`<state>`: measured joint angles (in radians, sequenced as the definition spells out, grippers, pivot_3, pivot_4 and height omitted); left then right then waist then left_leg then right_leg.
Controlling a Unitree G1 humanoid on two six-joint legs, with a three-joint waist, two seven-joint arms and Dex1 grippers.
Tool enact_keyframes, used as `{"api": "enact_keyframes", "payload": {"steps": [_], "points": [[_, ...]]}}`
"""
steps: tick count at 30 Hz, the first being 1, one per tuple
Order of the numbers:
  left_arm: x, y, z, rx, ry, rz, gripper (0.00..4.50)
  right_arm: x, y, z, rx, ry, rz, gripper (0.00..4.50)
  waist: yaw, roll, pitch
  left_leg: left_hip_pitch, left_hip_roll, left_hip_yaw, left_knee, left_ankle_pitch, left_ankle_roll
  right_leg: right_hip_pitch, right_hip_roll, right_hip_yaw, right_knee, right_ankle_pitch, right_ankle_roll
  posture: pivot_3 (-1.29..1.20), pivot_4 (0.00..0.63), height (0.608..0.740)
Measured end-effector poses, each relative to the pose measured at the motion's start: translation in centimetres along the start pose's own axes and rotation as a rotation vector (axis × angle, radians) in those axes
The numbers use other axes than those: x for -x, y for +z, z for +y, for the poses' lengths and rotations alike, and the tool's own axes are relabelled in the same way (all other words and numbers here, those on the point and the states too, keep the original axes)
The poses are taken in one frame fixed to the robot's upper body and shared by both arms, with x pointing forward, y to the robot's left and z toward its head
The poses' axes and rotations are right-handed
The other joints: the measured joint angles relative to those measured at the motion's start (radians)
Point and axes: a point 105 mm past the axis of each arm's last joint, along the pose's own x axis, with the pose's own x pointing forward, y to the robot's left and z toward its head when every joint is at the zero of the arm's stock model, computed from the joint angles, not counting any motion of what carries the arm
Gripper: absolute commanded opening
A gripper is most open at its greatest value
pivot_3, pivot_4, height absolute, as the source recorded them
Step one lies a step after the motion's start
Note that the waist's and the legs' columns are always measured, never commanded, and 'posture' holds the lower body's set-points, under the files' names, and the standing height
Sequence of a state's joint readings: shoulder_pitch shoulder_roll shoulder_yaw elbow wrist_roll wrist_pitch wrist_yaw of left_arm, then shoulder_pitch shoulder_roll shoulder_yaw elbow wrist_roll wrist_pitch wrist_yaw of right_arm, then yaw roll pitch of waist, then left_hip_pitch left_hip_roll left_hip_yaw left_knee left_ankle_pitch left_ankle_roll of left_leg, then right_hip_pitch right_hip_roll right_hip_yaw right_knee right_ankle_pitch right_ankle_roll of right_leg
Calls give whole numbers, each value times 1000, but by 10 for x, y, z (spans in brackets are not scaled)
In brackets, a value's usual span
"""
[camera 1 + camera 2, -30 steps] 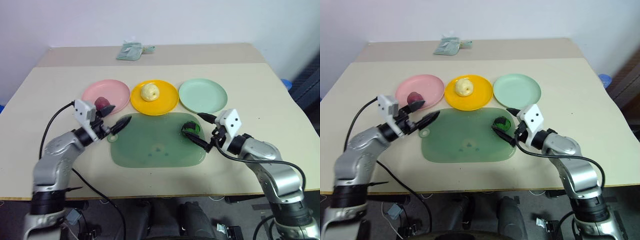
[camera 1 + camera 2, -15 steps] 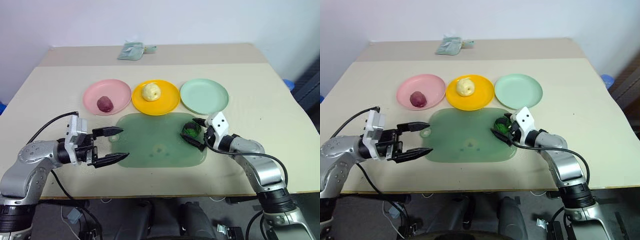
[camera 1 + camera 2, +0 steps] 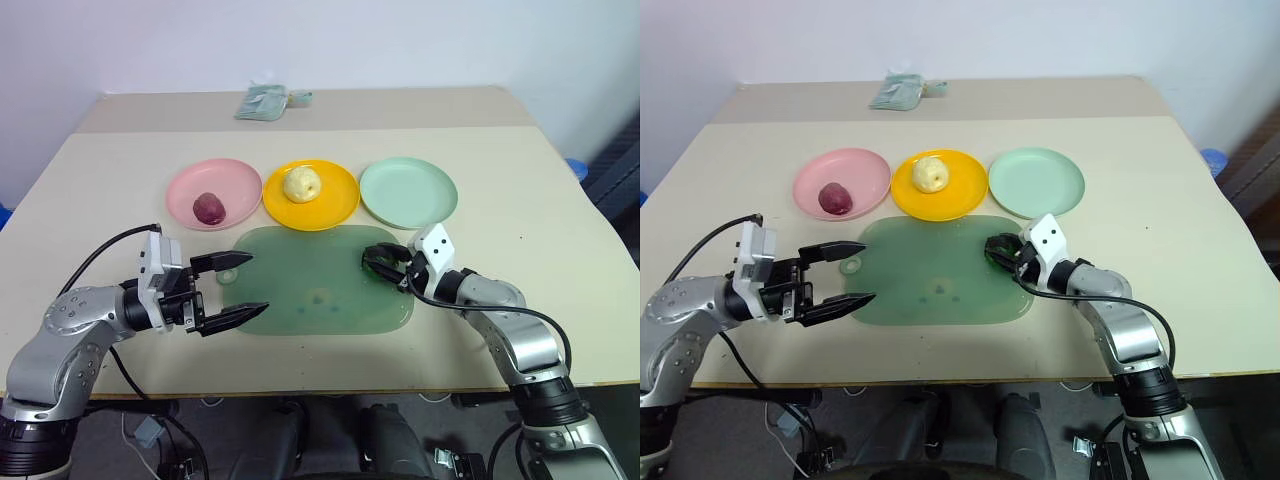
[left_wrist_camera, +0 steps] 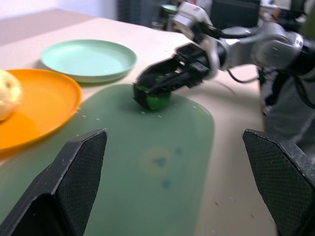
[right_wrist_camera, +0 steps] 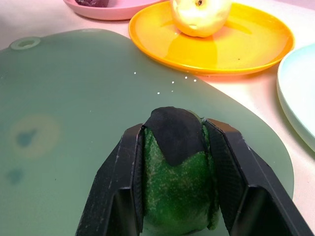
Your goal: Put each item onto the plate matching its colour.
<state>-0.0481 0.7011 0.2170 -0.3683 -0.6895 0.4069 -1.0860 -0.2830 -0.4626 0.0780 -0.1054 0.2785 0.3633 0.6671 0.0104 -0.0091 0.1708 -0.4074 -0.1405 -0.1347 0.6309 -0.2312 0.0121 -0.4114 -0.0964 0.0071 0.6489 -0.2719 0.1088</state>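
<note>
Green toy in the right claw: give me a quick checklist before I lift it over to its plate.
1. Right claw shut on green toy: ok.
2. Toy lifted off the tray: not yet.
3. Mint green plate bare: ok.
4. Left claw open, apart from the toy: ok.
5. Maroon toy on pink plate: ok.
6. Yellow toy on yellow plate: ok.
</note>
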Motion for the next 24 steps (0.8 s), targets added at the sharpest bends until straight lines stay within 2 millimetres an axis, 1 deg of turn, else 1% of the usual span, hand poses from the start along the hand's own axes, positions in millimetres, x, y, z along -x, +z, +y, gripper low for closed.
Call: {"api": "enact_keyframes", "payload": {"steps": [2,3,6,7,9,10,11,13,14,16,17,19,21,22,23,24], "points": [[-2,1,1,6,28,-20,4500,-7,9,-10,-2,-26,-26,1666,-3,0,0,0,0,0,0,0,0,0,0,0,0,0,0,0,150,740],[-4,1,2,10,47,-33,4500,-12,18,-20,2,-52,-49,1666,-4,1,0,0,0,0,0,0,0,0,0,0,0,0,0,0,150,740],[-7,2,4,15,93,-58,4500,-26,55,-53,36,-149,-149,1666,-5,1,0,0,0,0,-1,1,-2,0,0,0,0,0,0,0,150,740],[-8,2,4,17,111,-66,4500,-29,64,-64,53,-179,-167,1666,-5,1,0,0,0,0,-1,2,-3,0,1,0,0,0,0,0,150,740],[-9,1,5,19,136,-68,4500,-35,75,-84,71,-245,-191,1666,-5,1,0,0,0,0,-1,3,-5,0,0,0,0,0,-1,0,150,740],[-8,0,6,16,153,-64,4500,-39,77,-91,77,-267,-200,1666,-4,0,0,0,0,0,-1,3,-5,0,1,0,0,0,-1,0,150,740],[-8,0,7,10,177,-64,4500,-47,77,-102,62,-298,-199,1666,-7,1,0,0,0,1,-1,3,-5,0,1,1,0,1,-1,0,150,740],[-11,2,6,0,196,-80,4500,-55,68,-117,38,-348,-169,1666,-7,1,0,0,0,2,0,3,-6,0,1,1,0,1,-1,0,150,740],[-12,2,6,-6,201,-80,4500,-56,63,-121,29,-365,-155,1666,-6,1,0,0,0,2,-1,4,-6,0,1,1,-1,1,-1,0,150,740],[-11,1,9,-21,241,-74,4500,-60,47,-129,7,-397,-96,1666,-11,1,1,0,0,2,-1,4,-6,0,1,2,0,1,-1,0,150,740],[-11,1,10,-27,251,-72,4500,-61,40,-130,-5,-405,-72,1959,-13,1,1,0,0,2,-1,4,-6,0,1,2,0,1,-1,0,150,740],[-12,1,11,-47,271,-61,4500,-63,28,-129,-26,-411,-30,2688,-23,1,1,0,0,2,-1,4,-6,0,1,2,0,1,-1,0,150,740],[-14,1,11,-68,282,-51,4500,-63,21,-129,-38,-417,-5,3620,-28,1,1,0,0,2,-1,4,-6,-1,1,2,0,1,-1,0,150,740],[-15,0,11,-75,288,-44,4500,-63,20,-130,-40,-418,-4,4169,-29,1,1,0,0,2,-2,4,-6,-1,1,2,0,1,-1,0,150,740],[-15,-1,12,-78,296,-38,4500,-63,21,-130,-43,-418,-6,4487,-31,1,1,0,0,2,-2,4,-6,-1,1,3,0,1,-1,0,150,740],[-15,-1,13,-79,302,-35,4500,-62,23,-130,-41,-415,-16,4487,-31,1,1,0,0,2,-2,4,-6,-2,2,3,0,1,-1,0,150,740]]}}
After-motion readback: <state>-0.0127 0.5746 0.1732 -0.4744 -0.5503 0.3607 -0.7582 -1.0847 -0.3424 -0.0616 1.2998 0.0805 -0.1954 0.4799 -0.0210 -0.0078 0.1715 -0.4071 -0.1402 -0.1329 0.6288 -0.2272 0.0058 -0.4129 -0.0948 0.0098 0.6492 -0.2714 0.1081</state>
